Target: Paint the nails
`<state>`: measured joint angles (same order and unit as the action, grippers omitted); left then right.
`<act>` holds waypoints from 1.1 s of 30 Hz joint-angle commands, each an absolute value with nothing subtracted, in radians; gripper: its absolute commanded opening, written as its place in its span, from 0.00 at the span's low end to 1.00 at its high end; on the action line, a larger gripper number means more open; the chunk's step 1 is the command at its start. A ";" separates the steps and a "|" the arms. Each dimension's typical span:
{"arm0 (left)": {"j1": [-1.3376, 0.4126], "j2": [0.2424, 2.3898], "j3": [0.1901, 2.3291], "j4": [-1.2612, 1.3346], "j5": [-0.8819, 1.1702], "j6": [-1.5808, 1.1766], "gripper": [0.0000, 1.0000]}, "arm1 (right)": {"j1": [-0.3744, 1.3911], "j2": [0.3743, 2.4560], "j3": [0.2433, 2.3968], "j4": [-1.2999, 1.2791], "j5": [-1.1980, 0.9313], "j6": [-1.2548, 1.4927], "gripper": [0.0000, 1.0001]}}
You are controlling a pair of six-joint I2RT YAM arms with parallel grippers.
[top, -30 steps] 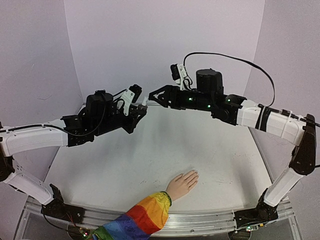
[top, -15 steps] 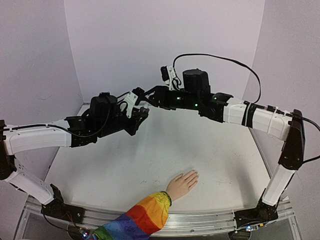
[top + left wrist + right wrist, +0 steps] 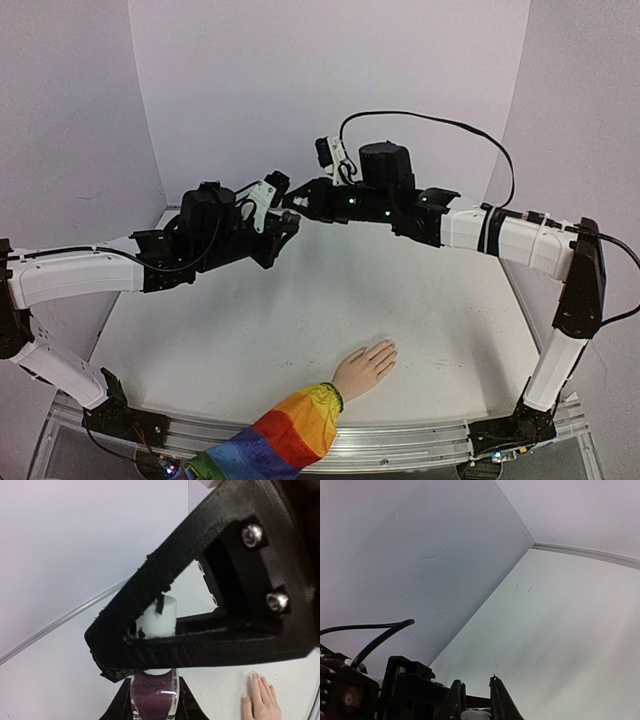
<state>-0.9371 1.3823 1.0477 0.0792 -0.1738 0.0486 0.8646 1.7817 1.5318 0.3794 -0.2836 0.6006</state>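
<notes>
The pale mannequin hand [image 3: 365, 365] lies palm down at the table's near edge, in a rainbow sleeve [image 3: 285, 435]. Its nails [image 3: 245, 699] look skin-toned in the left wrist view and are too small to judge from above. High over the back of the table my left gripper [image 3: 283, 222] is shut on a small polish bottle [image 3: 152, 690] of dark purple liquid. My right gripper [image 3: 290, 203] meets it from the right. Its black fingers [image 3: 165, 645] flank the bottle's white cap [image 3: 159, 615]. In the right wrist view that gripper [image 3: 476, 700] pinches the cap [image 3: 475, 715].
Pale walls enclose the table [image 3: 300, 320] at the back and on both sides. Both arms stretch across its far half, well above the surface. A metal rail [image 3: 400, 440] runs along the near edge beside the sleeve.
The right arm swung left until its gripper reached the left one, and its jaws closed in on the bottle's cap. The left gripper kept hold of the bottle. The hand stayed put.
</notes>
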 commanded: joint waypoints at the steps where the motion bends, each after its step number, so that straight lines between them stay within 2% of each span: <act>1: -0.937 1.346 1.095 0.137 -0.024 0.033 0.00 | 0.867 1.753 1.544 0.433 -0.329 0.534 0.02; 3: -0.907 1.313 1.077 0.138 0.205 0.023 0.00 | 0.849 1.729 1.523 0.470 -0.484 0.452 0.00; 4: -0.875 1.295 1.067 0.139 0.356 0.012 0.00 | 0.832 1.711 1.482 0.531 -0.669 0.395 0.00; 5: -0.815 1.278 1.060 0.149 0.577 -0.030 0.00 | 0.815 1.691 1.433 0.632 -0.961 0.354 0.00; 6: -0.770 1.274 1.060 0.181 0.871 -0.077 0.00 | 0.812 1.671 1.378 0.865 -1.207 0.382 0.00; 7: -0.747 1.285 1.069 0.226 1.130 -0.132 0.00 | 0.812 1.655 1.348 0.954 -1.262 0.463 0.00; 8: -0.743 1.306 1.107 0.243 1.307 -0.189 0.00 | 0.813 1.655 1.352 0.964 -1.295 0.502 0.00; 10: -0.742 1.336 1.135 0.246 1.361 -0.261 0.00 | 0.830 1.670 1.366 0.960 -1.332 0.546 0.00; 13: -0.742 1.326 1.098 0.247 1.230 -0.236 0.00 | 0.847 1.656 1.340 0.960 -1.269 0.548 0.00; 16: -0.744 1.295 1.059 0.245 0.959 -0.187 0.00 | 0.844 1.637 1.346 0.921 -1.138 0.529 0.00; 17: -0.743 1.282 1.045 0.241 0.851 -0.171 0.00 | 0.840 1.623 1.348 0.874 -1.066 0.505 0.10; 18: -0.746 1.269 1.028 0.237 0.722 -0.155 0.00 | 0.838 1.608 1.345 0.833 -0.988 0.480 0.25; 20: -0.755 1.248 1.005 0.219 0.479 -0.112 0.00 | 0.836 1.570 1.341 0.683 -0.749 0.421 0.61; 21: -0.762 1.242 1.002 0.206 0.368 -0.090 0.00 | 0.836 1.552 1.329 0.639 -0.637 0.411 0.70; 23: -0.775 1.240 1.000 0.185 0.168 -0.080 0.00 | 0.834 1.521 1.308 0.597 -0.467 0.400 0.80; 27: -0.822 1.250 1.003 0.185 -0.055 -0.027 0.00 | 0.834 1.522 1.319 0.516 -0.254 0.438 0.83; 30: -0.861 1.289 1.030 0.180 -0.165 -0.002 0.00 | 0.845 1.569 1.383 0.463 -0.191 0.516 0.77; 33: -0.861 1.312 1.042 0.179 -0.178 -0.013 0.00 | 0.860 1.625 1.451 0.427 -0.156 0.566 0.72</act>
<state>-0.8478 1.2881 0.9989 0.1566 -0.0093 -0.0448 0.8356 1.5696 1.3422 0.4740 -0.3027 0.4835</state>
